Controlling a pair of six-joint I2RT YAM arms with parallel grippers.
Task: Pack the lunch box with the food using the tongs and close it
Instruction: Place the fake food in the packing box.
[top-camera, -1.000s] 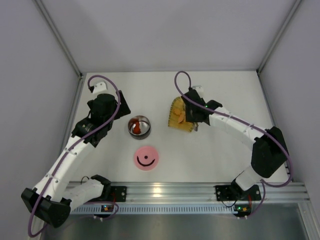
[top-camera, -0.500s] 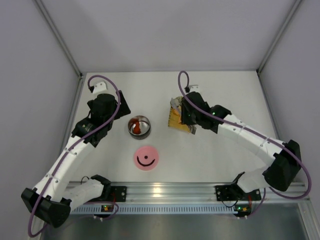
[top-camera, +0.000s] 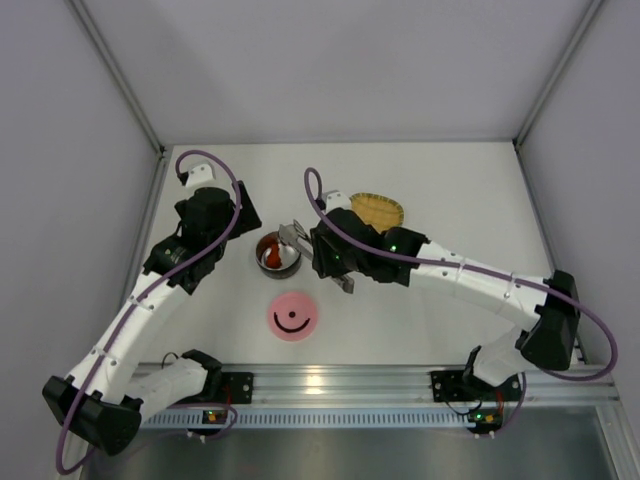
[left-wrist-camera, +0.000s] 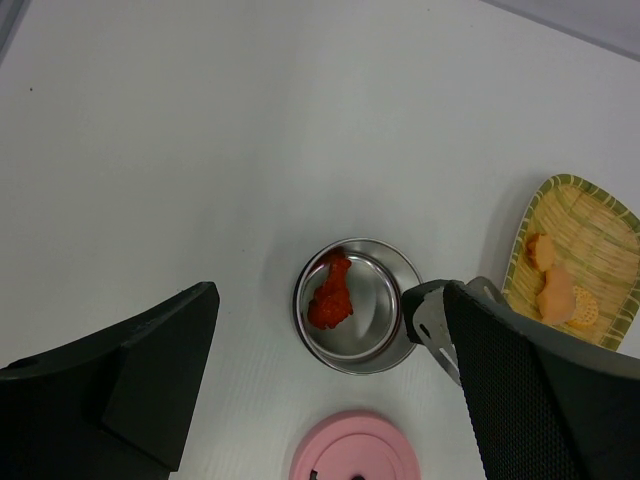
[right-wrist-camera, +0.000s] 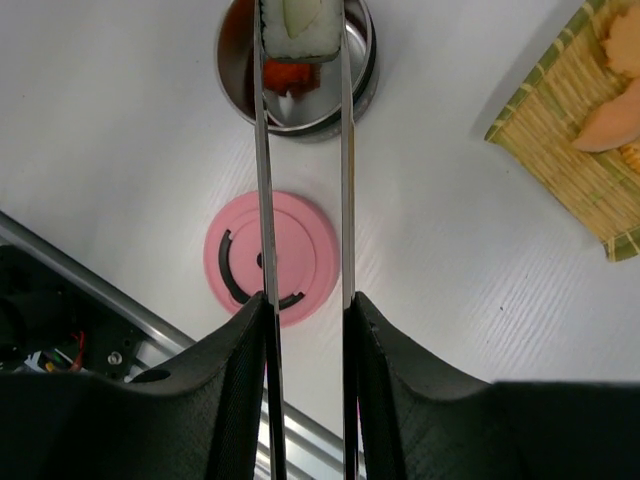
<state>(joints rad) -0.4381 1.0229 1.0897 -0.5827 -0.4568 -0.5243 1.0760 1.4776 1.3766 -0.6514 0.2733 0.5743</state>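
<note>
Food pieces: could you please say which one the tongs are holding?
The pale sushi-like piece between the tongs; the red piece lies in the bowl, orange ones on the tray.

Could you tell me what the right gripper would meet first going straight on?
Probably the lunch box: the tongs in the right gripper hold a food piece over its opening; depth is unclear.

a white table (top-camera: 450, 190) forms the base of a small booth, closed in by plain pale grey panels: the left wall (top-camera: 60, 200), the far wall (top-camera: 340, 60) and the right wall (top-camera: 600, 200). a slim metal post (top-camera: 121, 85) runs up the far left corner, a second post (top-camera: 556, 75) up the far right. a slotted aluminium rail (top-camera: 340, 380) spans the table's near edge, with a bright glint at its middle. nearer still lies a dull grey strip (top-camera: 400, 455). the light is soft and even, the shadows faint.
</note>
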